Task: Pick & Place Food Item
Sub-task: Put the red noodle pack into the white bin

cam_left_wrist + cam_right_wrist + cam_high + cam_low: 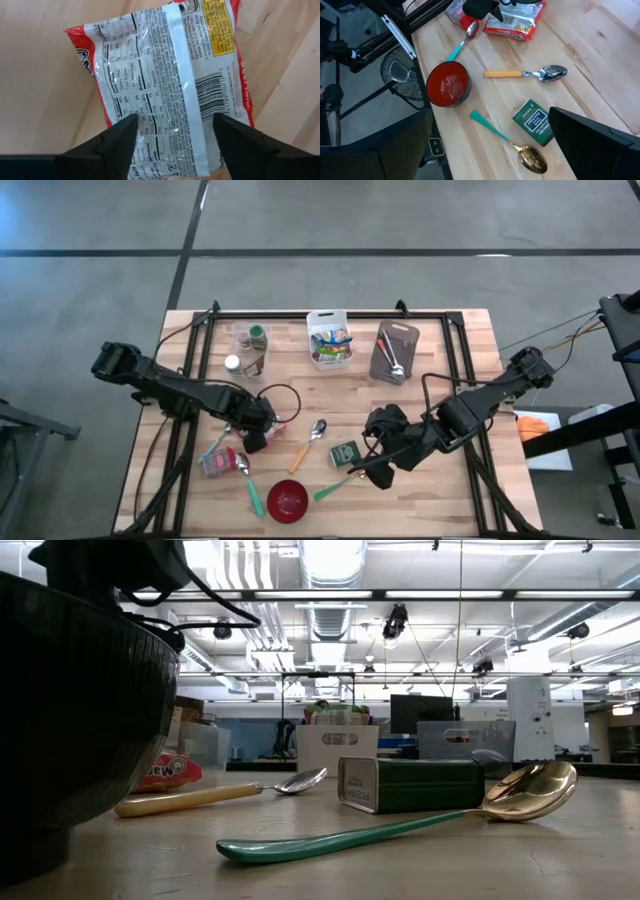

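A red and white noodle packet point(165, 75) lies flat on the wooden table, printed back up. It also shows in the right wrist view point(512, 22) and, mostly under my left arm, in the high view point(257, 444). My left gripper point(175, 120) points straight down over the packet's near half, open, with one fingertip over each side of the label. My right gripper point(380, 472) hangs open above the table's near right part, by the green tin point(345, 453), holding nothing. My left gripper comes at the packet from above, its fingers point(122, 137) standing across the wrapper's printed label point(150, 125), inside the packet's two long edges. The packet lies flat on the table. Whether the fingertips touch the wrapper, I cannot tell.
Near the front lie a red bowl point(288, 500), a teal-handled spoon point(248, 483), a second reddish packet point(218, 462), a wood-handled spoon point(308, 445) and a gold spoon with a green handle point(335, 485). At the back stand jars point(250, 345), a white basket point(328, 340) and a grey tray point(395, 352).
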Robot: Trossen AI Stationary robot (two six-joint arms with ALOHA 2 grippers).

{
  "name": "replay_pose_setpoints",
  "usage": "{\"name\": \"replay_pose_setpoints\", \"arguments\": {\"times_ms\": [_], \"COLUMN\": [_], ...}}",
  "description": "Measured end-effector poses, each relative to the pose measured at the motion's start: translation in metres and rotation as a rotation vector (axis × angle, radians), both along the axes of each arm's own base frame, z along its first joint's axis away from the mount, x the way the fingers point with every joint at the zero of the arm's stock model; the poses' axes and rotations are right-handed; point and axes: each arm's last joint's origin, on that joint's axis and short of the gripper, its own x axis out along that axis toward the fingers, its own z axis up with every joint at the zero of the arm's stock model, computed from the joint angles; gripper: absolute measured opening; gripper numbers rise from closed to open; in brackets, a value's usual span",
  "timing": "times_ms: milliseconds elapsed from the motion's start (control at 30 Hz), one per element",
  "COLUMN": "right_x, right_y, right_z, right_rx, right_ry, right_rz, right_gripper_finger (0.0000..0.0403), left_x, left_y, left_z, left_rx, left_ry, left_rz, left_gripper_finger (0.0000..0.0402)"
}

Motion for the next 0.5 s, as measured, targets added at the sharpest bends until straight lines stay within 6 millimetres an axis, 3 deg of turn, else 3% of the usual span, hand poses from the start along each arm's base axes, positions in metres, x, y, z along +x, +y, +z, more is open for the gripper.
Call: {"name": "replay_pose_setpoints", "arguments": {"times_ms": [500], "right_x": [0.0], "right_y": [0.0], "right_z": [-0.0001], "right_rx": [0.003], "right_ry": [0.001], "right_rz": [-0.002], "right_gripper_finger": [0.0398], "left_x": [0.0003], "left_y": [0.0002], "left_z": [-0.0007], "left_rx": [0.003], "left_ry": [-0.01], "left_rz": [0.002], "left_gripper_finger": [0.0041]}}
